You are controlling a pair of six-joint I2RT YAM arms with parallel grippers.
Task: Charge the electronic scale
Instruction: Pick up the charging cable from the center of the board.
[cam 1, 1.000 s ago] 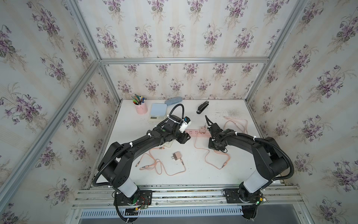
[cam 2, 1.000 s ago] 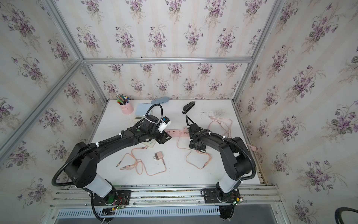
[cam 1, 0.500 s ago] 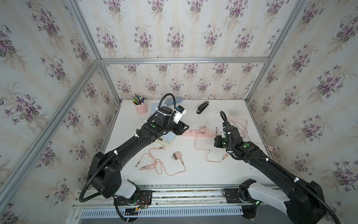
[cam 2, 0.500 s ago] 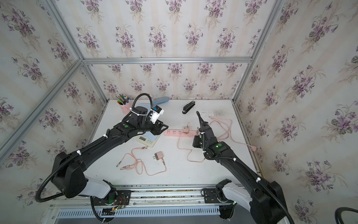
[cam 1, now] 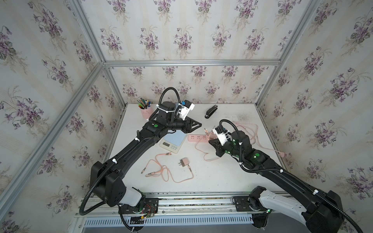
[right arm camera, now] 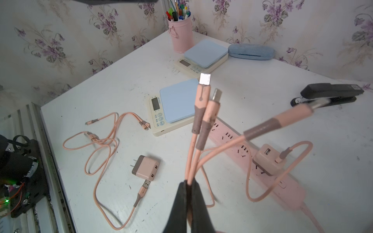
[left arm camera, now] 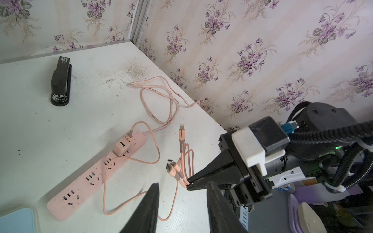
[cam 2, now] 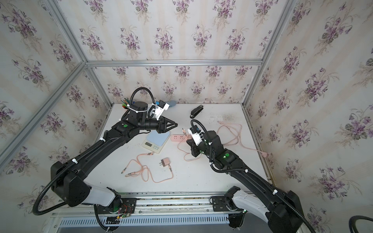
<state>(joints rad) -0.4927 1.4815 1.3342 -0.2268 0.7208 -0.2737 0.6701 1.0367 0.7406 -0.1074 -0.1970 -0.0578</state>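
Observation:
The electronic scale (cam 1: 173, 141) (cam 2: 155, 141), cream with a blue top, lies mid-table beside a pink power strip (cam 1: 196, 138) (left arm camera: 90, 181). A pink charger (left arm camera: 122, 148) (right arm camera: 266, 159) sits plugged into the strip. My right gripper (right arm camera: 188, 183) (cam 1: 211, 139) is shut on that charger's pink cable, just below its three plug heads (right arm camera: 202, 100) (left arm camera: 181, 139), and holds them above the strip. My left gripper (left arm camera: 182, 193) (cam 1: 198, 125) hovers over the strip's end by the scale. It is open and holds nothing, with its tips close to the right gripper's tips.
A second scale (right arm camera: 203, 54) sits at the back by a pink pen cup (cam 1: 145, 109) and a blue case (right arm camera: 250, 51). A loose pink adapter (cam 1: 184, 162) with its cable (cam 1: 161, 171) lies in front of the scale. A black stapler (cam 1: 211, 111) lies at the back.
My right arm has swung out to the right and lifted the cable's plug heads off the table. My left gripper has risen away from the scale, and its jaws have narrowed.

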